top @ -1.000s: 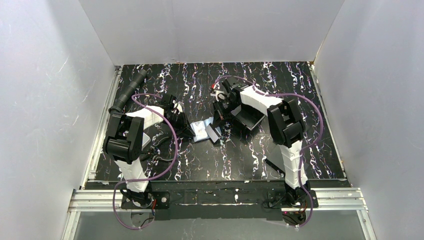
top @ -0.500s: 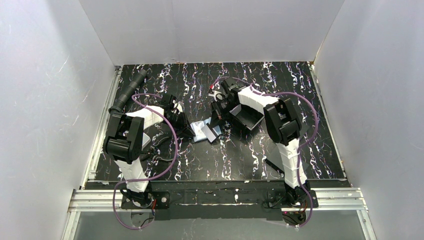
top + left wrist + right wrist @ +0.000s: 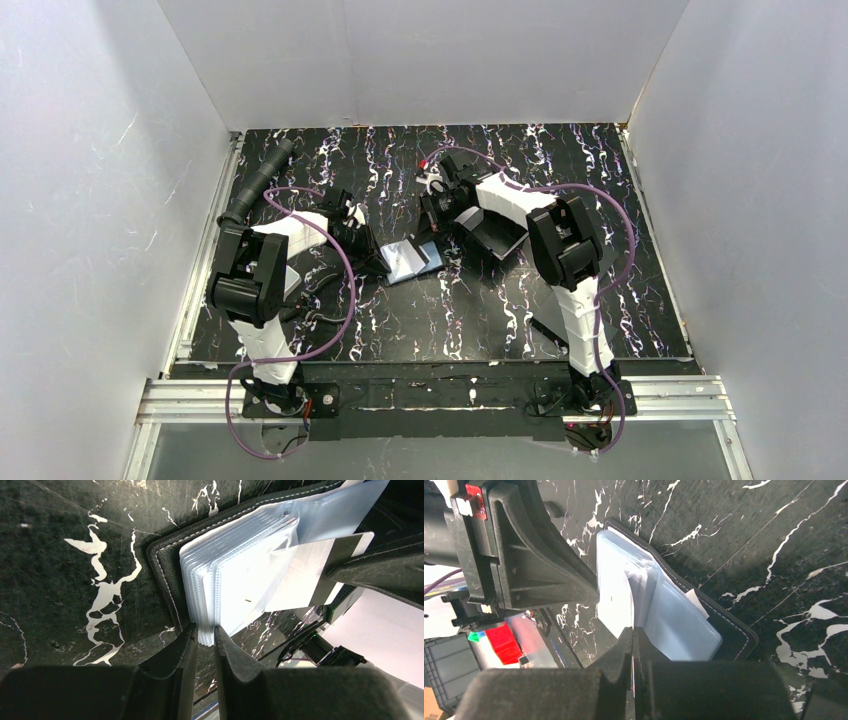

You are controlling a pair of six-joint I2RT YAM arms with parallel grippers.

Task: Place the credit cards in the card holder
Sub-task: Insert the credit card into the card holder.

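The card holder lies open on the table, black leather with white stitching and pale blue-grey sleeves. My left gripper is shut on the near edge of the sleeve stack, pinching it. In the right wrist view my right gripper is shut on a credit card seen edge-on. From the left wrist, that card is white with a dark stripe and its free end lies in among the sleeves. In the top view the right gripper stands just behind the holder and the left gripper just left of it.
A black rimmed tray sits under the right forearm, to the right of the holder. A black cylinder lies along the back left edge. White walls close in three sides. Purple cables loop round both arms.
My right gripper has shifted left and toward the back with the card, bringing the card's end over the holder's sleeves. The left arm has kept still.
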